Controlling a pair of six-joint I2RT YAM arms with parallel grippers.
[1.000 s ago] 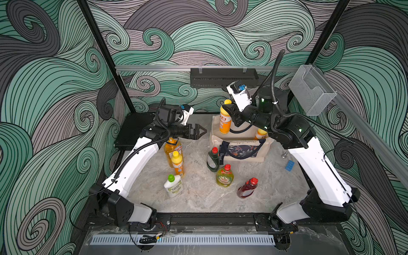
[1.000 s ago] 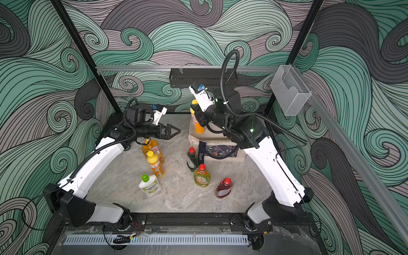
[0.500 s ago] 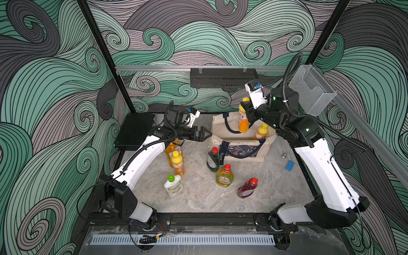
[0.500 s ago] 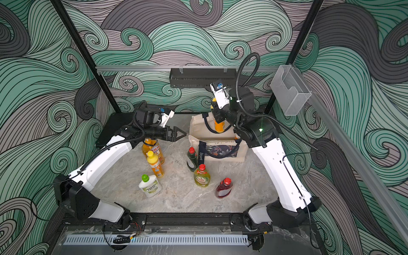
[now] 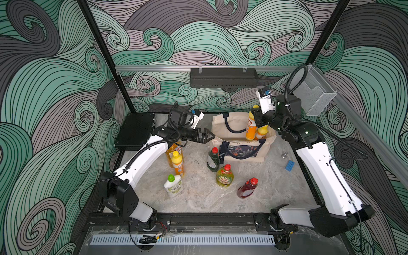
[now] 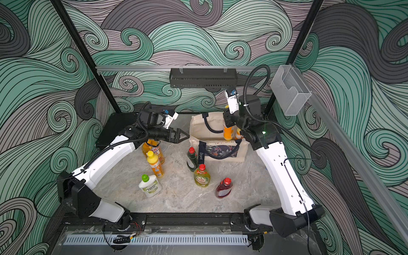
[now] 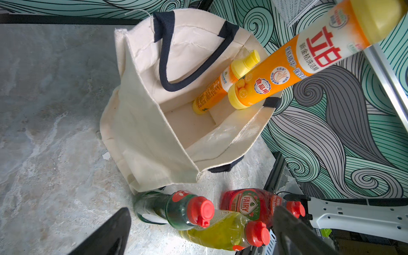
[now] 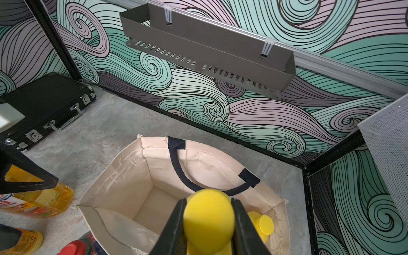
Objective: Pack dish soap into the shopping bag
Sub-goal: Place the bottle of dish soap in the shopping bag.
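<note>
1. Done so far: one packed bottle (image 5: pixel 262 132), orange with a yellow cap, stands inside the shopping bag (image 5: pixel 223 129). The bag sits open-mouthed at about 1 o'clock from the middle of the bench (image 5: pixel 198 198), and the bottle is at the bag's 3 o'clock end.
2. In hand: the right tool (image 8: pixel 208 220) is clamped on the yellow cap of the held bottle (image 5: pixel 250 129), a second orange one. It hangs upright over that same 3 o'clock end, just beside the packed bottle. Its base is about level with the rim, and I cannot tell whether it has dipped inside.
3. The left tool (image 5: pixel 208 135) carries nothing, and the left wrist view shows its fingers spread wide. It points at the bag's 9 o'clock side, close to the canvas; whether it touches cannot be made out.
4. Left to do: six bottles are on the bench.
   - The pump bottle (image 5: pixel 170 153) and a third orange bottle (image 5: pixel 177 162) stand at 10 o'clock.
   - The white bottle (image 5: pixel 173 185) is at 8 o'clock.
   - The dark green bottle (image 5: pixel 213 159) is just beside the bag's 7 o'clock corner.
   - The Fairy bottle (image 5: pixel 224 176) is at 5 o'clock and the red bottle (image 5: pixel 247 187) at 4 o'clock.
   - I judge the packing about a quarter done once this bottle is released.
5. Change over the last second: the held bottle hung higher, over the bag's 9 o'clock end. It has crossed to the 3 o'clock end and come down. The left tool has moved toward 3 o'clock, nearer the bag. The bench bottles and the packed bottle have not shifted.
</note>
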